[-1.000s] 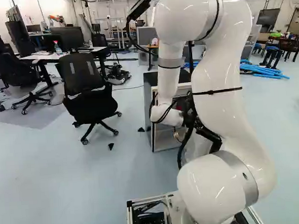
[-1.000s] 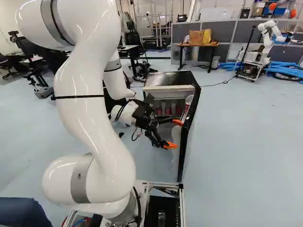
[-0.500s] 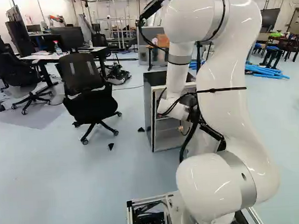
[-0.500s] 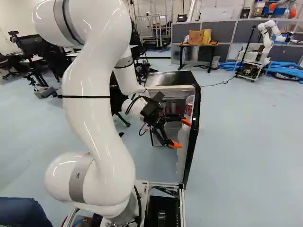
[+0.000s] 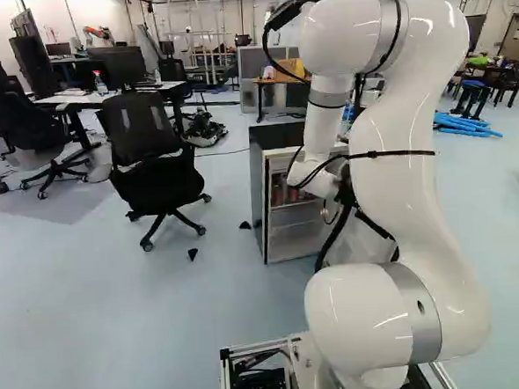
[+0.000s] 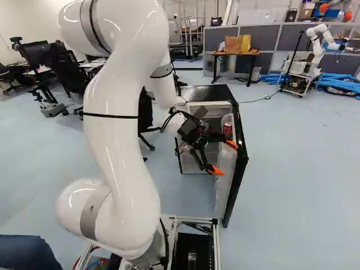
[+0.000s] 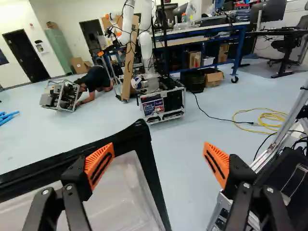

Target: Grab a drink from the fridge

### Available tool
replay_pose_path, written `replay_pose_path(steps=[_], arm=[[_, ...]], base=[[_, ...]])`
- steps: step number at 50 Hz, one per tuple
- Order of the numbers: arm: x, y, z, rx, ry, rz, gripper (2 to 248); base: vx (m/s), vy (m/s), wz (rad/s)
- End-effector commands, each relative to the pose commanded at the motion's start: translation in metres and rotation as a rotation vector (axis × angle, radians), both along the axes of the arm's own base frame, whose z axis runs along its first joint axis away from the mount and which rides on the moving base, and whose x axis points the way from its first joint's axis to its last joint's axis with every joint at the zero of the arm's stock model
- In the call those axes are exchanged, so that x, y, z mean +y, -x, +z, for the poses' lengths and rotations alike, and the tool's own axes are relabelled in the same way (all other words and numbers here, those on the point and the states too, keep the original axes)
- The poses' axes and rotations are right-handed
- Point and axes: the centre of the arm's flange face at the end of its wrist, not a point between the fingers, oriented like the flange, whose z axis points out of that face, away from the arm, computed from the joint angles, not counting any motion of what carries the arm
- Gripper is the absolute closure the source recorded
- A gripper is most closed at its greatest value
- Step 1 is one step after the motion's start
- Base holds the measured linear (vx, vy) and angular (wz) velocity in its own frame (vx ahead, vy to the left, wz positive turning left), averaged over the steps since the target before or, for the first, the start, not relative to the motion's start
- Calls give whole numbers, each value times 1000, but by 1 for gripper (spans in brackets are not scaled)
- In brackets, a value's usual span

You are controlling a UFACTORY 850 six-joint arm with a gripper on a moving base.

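Observation:
In the right base view my gripper (image 6: pixel 224 157) stands open in front of the fridge (image 6: pixel 206 93), at the inner side of its open door (image 6: pixel 241 163). A red can (image 6: pixel 227 129) stands in the door's upper shelf, just beyond one finger. The left base view shows red drinks (image 5: pixel 281 191) inside the fridge; the arm hides my gripper there. In the wrist view my gripper (image 7: pixel 159 165) has widely parted fingers with nothing gripped. One finger overlaps the door (image 7: pixel 137 185); whether they touch I cannot tell.
An office chair (image 5: pixel 151 157) stands left of the fridge. Beyond the door in the wrist view are a wheeled base with another robot (image 7: pixel 162 103), a workbench (image 7: pixel 202 36) and a yellow cable (image 7: pixel 272 116). My base frame (image 7: pixel 288 120) lies beside the other finger.
My arm has swung rightward, carrying the open gripper with it. The fridge door has turned further open, and the red can on its shelf has shifted with it. The base has stayed put.

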Motion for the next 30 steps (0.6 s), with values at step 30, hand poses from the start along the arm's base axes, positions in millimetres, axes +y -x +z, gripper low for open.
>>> replay_pose_path(steps=[30], arm=[[-62,-28,5,-84,7,-20,3]], base=[[0,0,0]])
